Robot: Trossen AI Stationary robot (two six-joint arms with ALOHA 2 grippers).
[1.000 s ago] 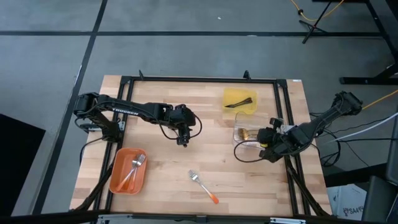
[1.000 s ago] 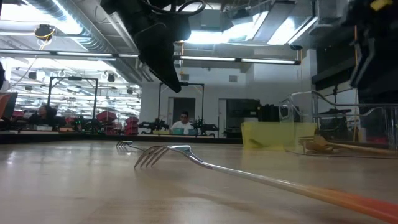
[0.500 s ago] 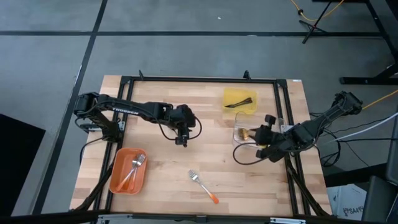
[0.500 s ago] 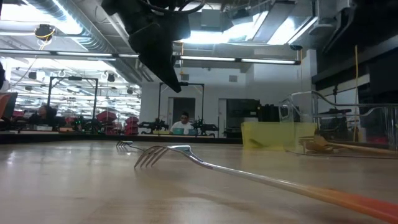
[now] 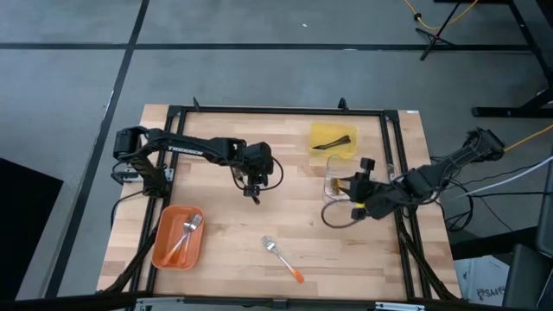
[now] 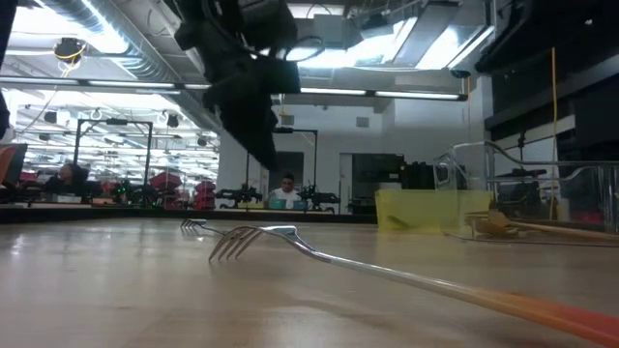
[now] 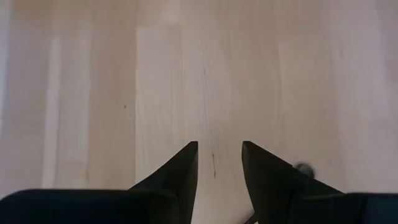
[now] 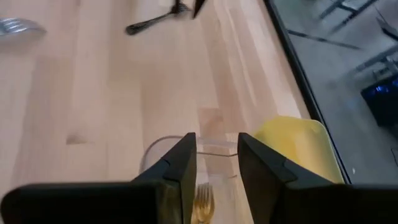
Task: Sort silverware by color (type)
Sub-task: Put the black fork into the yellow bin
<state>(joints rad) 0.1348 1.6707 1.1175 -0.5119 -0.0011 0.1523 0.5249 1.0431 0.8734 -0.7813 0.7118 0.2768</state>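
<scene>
My left gripper hangs open over the middle of the table, fingers pointing down at bare wood. A dark fork lies flat on the table right beside it. My right gripper is open above the clear tray, where a gold fork lies. An orange-handled silver fork lies flat near the table's near edge. Two orange-handled forks rest in the orange tray. A black utensil lies in the yellow tray.
A black metal frame runs around the tabletop. The trays sit at the left near side and the right far side, with bare wood between them. Beyond the far edge, the low view shows a room with a seated person.
My right gripper has moved toward the table's left, rising and tilting above the clear tray. My left gripper has turned somewhat and come down a little over the middle of the table. The forks and trays have stayed where they were.
</scene>
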